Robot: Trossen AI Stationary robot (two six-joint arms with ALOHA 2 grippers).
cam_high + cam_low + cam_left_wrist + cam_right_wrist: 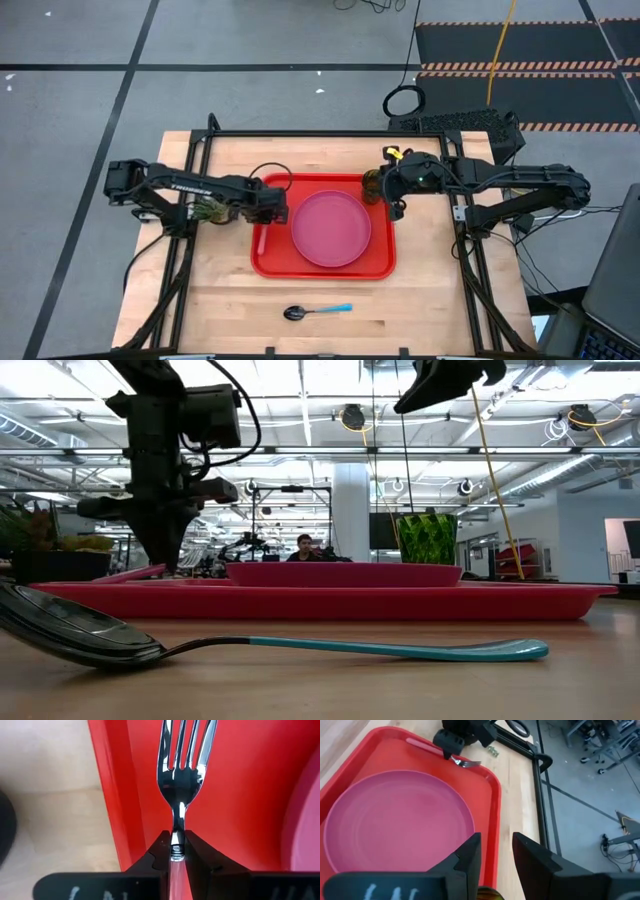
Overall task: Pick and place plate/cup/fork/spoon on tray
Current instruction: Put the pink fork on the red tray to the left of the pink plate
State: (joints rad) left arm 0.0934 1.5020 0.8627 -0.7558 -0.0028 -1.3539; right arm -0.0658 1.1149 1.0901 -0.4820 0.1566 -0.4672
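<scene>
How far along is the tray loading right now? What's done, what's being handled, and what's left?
Done: the plate lies on the tray, and the cup stands at the tray's far right corner, under the open right gripper.
In hand: the left gripper is shut on the fork over the tray's left edge.
Left: the spoon lies on the table in front of the tray.
</scene>
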